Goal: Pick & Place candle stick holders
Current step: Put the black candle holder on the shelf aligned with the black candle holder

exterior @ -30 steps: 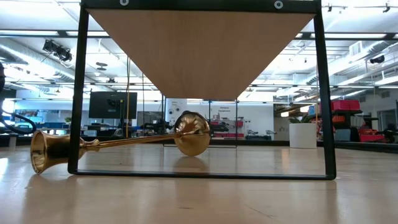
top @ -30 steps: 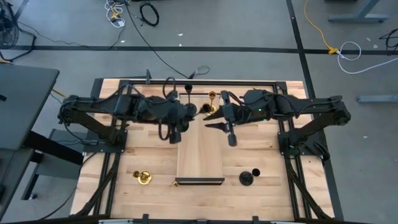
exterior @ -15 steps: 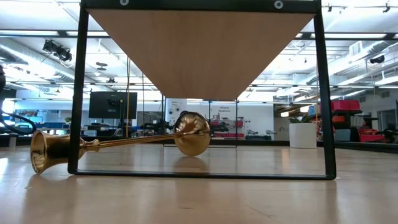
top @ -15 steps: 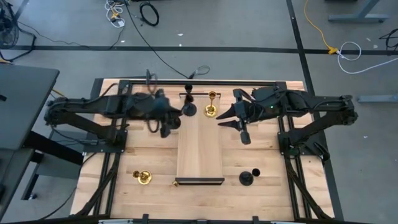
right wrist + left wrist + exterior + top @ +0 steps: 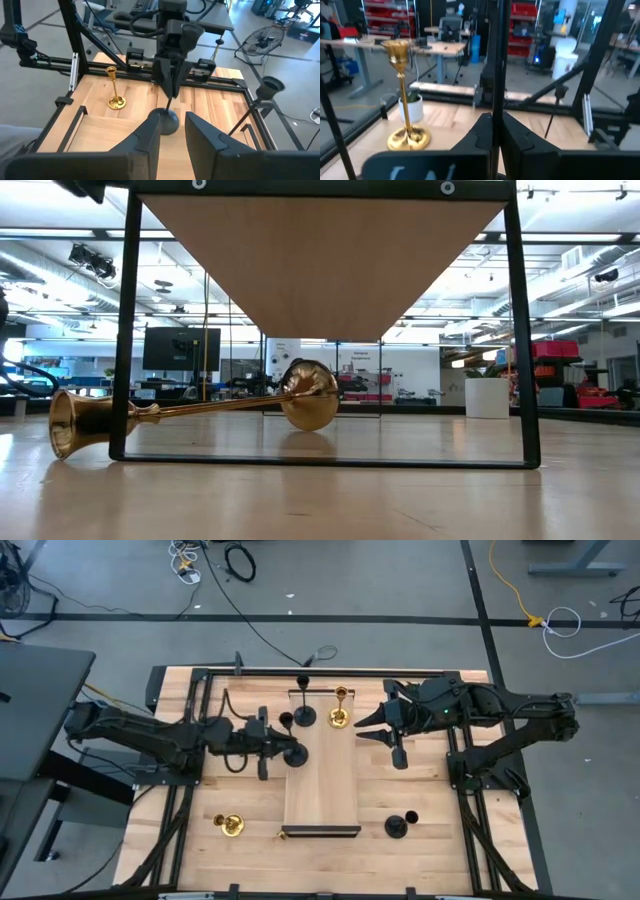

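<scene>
Left arm now drawn back to left edge of board [image 5: 320, 790]. Left gripper [image 5: 292, 752] clamped tight on stem of black holder [image 5: 168, 121], base low over board.
Right gripper [image 5: 362, 730] retreated right of gold holder [image 5: 340, 720], fingers part open, empty.
Gold holder stands at board's far end beside second black holder [image 5: 303, 718]. Both look placed, held black one likely next.

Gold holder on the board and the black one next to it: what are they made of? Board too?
Gold holder: looks like polished metal, maybe brass or plated; it is glossy and mirrors the room in the left wrist view. Black holder: matte black, likely painted or coated metal, though no bare material shows. Board: pale wood with visible grain and a dull finish.
</scene>
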`<state>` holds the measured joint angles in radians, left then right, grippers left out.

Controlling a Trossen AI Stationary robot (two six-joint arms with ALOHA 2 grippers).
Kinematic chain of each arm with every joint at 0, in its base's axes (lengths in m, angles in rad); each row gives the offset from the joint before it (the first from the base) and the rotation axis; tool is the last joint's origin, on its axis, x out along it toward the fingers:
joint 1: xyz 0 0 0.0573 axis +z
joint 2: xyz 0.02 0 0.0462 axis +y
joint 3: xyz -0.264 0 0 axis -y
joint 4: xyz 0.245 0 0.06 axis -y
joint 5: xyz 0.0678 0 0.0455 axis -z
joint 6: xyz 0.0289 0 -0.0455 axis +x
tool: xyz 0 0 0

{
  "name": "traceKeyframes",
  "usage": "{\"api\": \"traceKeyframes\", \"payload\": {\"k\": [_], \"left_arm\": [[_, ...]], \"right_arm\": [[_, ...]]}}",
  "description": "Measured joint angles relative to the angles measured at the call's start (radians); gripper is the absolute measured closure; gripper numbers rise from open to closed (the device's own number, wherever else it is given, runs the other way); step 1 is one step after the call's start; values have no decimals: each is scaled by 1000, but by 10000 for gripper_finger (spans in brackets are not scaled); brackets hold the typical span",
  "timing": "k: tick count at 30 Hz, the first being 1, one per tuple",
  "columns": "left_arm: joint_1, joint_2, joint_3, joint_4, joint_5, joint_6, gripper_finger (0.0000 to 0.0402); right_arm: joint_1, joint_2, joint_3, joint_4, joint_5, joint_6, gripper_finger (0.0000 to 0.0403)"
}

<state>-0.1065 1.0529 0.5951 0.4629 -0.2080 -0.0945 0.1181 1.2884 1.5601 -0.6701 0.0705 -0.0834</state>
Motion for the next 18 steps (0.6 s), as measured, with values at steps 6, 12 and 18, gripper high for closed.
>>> {"api": "traceKeyframes", "payload": {"k": [6, 12, 18], "left_arm": [[-9, 77, -8, 41, -50, 28, 389], [-9, 165, -7, 103, -45, 23, 389], [-16, 172, -7, 117, -41, 21, 389]], "right_arm": [[0, 0, -28, 20, 1, -4, 312], [0, 0, -43, 26, 4, -7, 312], [0, 0, -44, 23, 4, -7, 312]]}}
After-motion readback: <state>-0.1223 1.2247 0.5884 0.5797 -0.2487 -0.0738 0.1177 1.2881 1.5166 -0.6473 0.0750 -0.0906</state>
